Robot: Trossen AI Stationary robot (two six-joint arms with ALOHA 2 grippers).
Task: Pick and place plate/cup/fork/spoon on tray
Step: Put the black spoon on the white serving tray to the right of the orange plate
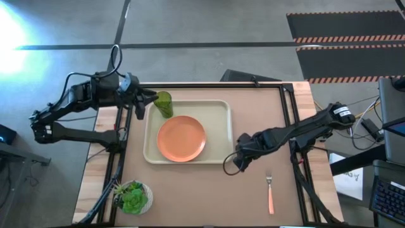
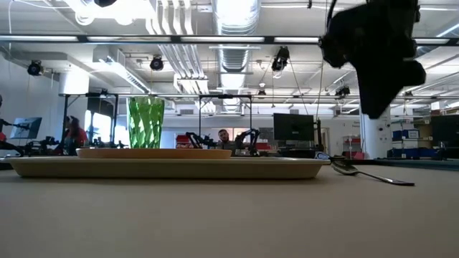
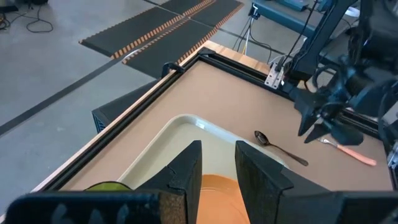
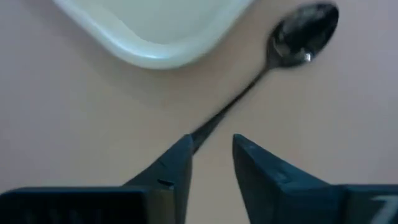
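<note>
spoon [image 4: 297, 38] on the table beside the tray's [image 1: 218, 117] corner

i see my right gripper [image 4: 210, 152] above its handle end, fingers narrowly parted, holding nothing; left gripper [image 3: 217, 163] part-open over the tray near the cup [image 1: 164, 103].

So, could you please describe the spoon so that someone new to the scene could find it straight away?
Start at the large cream rectangular tray holding the round orange plate and the translucent green cup. Just off the tray's rounded corner nearest the right hand, the small dark metal spoon lies on the brown tabletop. Unlike the pink-handled fork farther out, it is all dark metal with an oval bowl.
</note>
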